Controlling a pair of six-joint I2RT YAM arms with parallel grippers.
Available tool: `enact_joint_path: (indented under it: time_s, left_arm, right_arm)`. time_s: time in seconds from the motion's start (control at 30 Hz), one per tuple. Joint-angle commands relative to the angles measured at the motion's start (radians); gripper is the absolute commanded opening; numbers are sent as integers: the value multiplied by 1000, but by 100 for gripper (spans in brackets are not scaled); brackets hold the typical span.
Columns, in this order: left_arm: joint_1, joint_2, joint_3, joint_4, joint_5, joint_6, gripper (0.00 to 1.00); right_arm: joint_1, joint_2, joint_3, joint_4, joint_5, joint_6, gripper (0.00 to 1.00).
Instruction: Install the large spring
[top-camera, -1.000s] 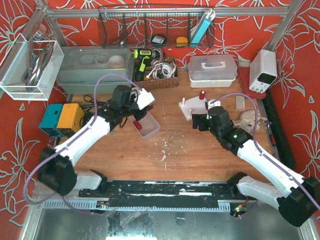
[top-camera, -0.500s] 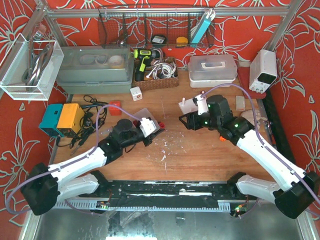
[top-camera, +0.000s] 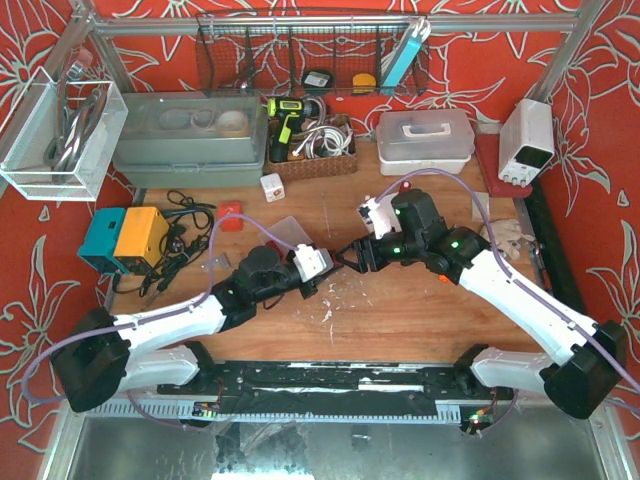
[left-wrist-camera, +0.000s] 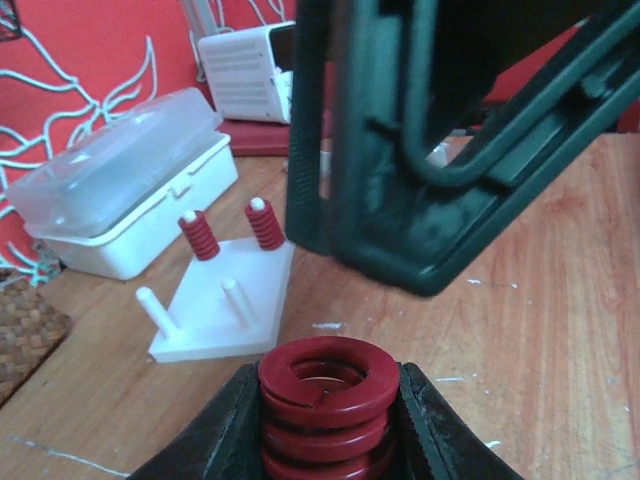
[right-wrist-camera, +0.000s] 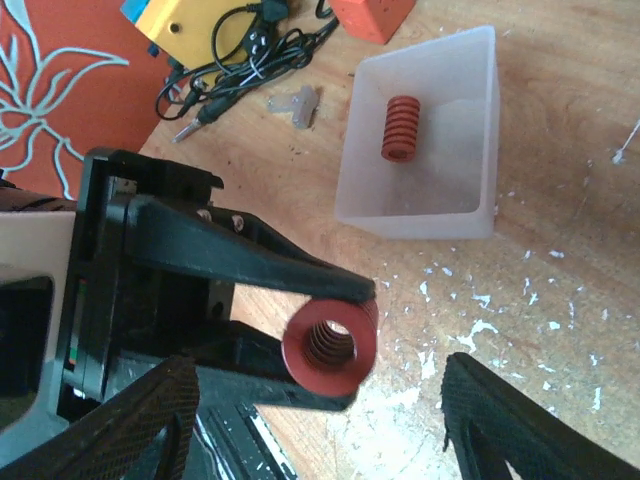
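Note:
My left gripper (left-wrist-camera: 328, 415) is shut on the large red spring (left-wrist-camera: 328, 395) and holds it above the table's middle. In the right wrist view the spring (right-wrist-camera: 329, 347) shows end-on between the left gripper's black fingers (right-wrist-camera: 250, 262). My right gripper (right-wrist-camera: 320, 425) is open and faces the spring, one finger to each side, apart from it. In the top view the two grippers meet tip to tip, left (top-camera: 338, 264) and right (top-camera: 358, 254). The white peg plate (left-wrist-camera: 225, 315) lies beyond, with two small red springs (left-wrist-camera: 200, 235) on its far pegs and two near pegs bare.
A clear bin (right-wrist-camera: 425, 215) holds a smaller red spring (right-wrist-camera: 400, 127). An orange cube (right-wrist-camera: 370, 12), black cables (right-wrist-camera: 250, 55) and a yellow box lie behind it. A white lidded box (left-wrist-camera: 120, 180) and a power supply (top-camera: 527, 140) stand at the back right.
My left arm has carried the large spring from the clear bin to the table's middle. My right arm has swung left from the peg plate and now faces the spring.

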Motion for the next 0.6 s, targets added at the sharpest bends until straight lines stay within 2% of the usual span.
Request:
enact_joint_path:
  time_s: [0.0, 0.57]
  left_arm:
    - [-38, 22, 31, 85, -17, 13, 7]
    - [-92, 56, 69, 107, -64, 26, 4]
  right_arm:
    - [19, 32, 36, -16, -36, 4, 67]
    - [56, 105, 67, -159, 54, -68, 59]
